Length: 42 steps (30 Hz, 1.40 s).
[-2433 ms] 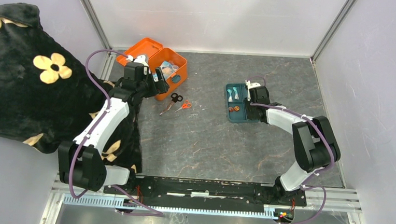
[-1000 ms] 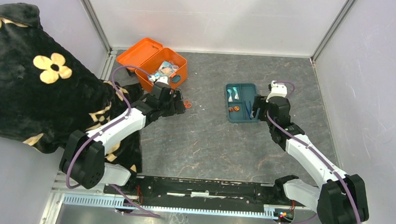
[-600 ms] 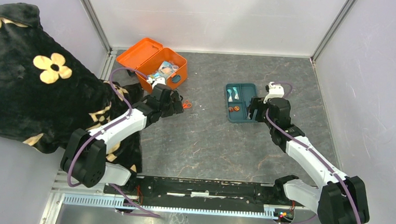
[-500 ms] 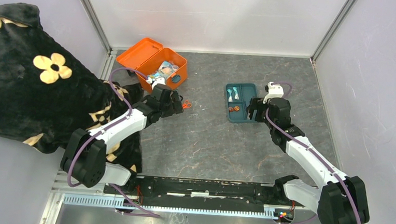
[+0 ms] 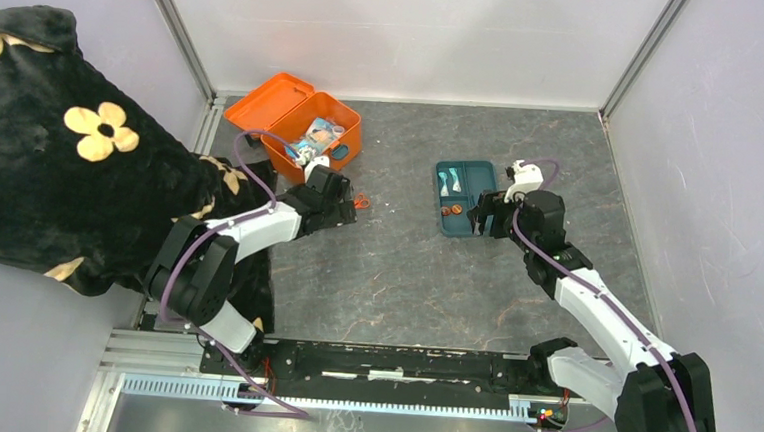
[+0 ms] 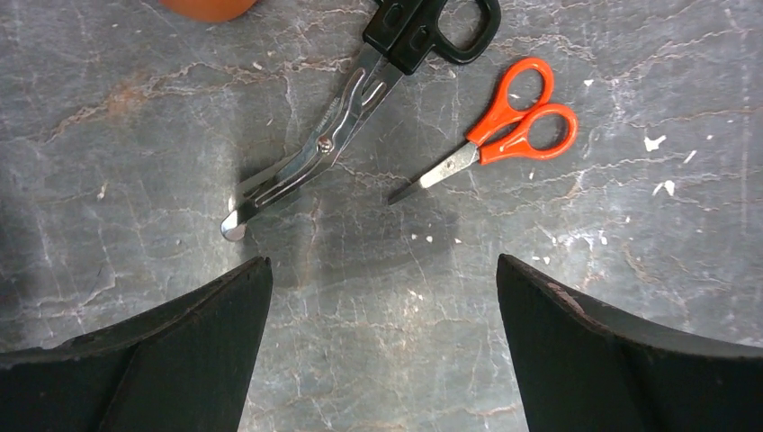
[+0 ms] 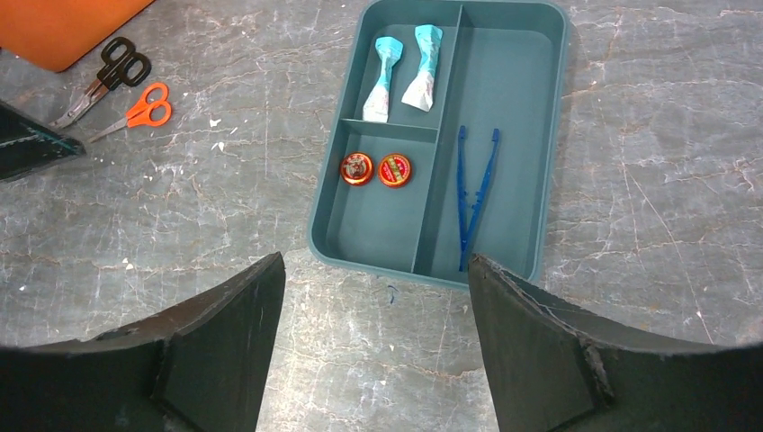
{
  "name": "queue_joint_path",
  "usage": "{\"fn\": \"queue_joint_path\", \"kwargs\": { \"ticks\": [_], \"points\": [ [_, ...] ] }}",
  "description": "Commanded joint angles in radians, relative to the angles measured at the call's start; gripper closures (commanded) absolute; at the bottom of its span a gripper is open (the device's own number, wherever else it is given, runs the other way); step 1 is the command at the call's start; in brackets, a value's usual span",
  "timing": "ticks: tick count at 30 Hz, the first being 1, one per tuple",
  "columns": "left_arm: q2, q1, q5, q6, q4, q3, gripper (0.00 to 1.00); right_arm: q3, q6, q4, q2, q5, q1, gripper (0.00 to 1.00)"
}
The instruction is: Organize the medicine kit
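1. Kit position: your medicine kit (image 5: 270, 101) stands open, its lid laid back, and small packets show inside it.
2. Just in front of the kit you see black scissors (image 6: 360, 99) and orange scissors (image 6: 490, 144) lying close together but not touching.
3. Your left gripper (image 6: 381, 270) hovers over these scissors, fingers spread wide, holding nothing.
4. Well to the right of the kit lies a teal tray (image 7: 517, 90).
5. Your right gripper (image 7: 373, 265) hangs above the tray's near edge, fingers released and empty.
6. Inside the tray, two packets (image 7: 387, 76) fill one small compartment, two round tins (image 7: 357, 168) the other, and blue tweezers (image 7: 477, 193) the long one.
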Motion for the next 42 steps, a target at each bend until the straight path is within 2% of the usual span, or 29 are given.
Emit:
{"fn": "queue_joint_path", "kwargs": {
  "ticks": [1,15,26,35,42],
  "points": [
    [0.057,-0.001,-0.036,0.085,0.062,0.064,0.00,-0.003,-0.024,0.018,-0.023,-0.025,-0.001,0.20],
    [0.206,0.002,-0.112,0.253,0.019,0.210,0.00,-0.008,-0.044,0.023,-0.041,-0.046,0.000,0.21],
    [0.339,0.040,-0.044,0.317,0.040,0.283,0.02,-0.022,-0.046,0.038,-0.034,-0.102,0.001,0.21],
    [0.366,0.041,0.136,0.310,0.057,0.268,0.26,-0.030,-0.047,0.053,-0.042,-0.132,0.005,0.22],
    [0.344,0.020,0.214,0.272,0.066,0.220,0.35,-0.032,-0.046,0.049,-0.046,-0.131,0.005,0.22]
  ]
}}
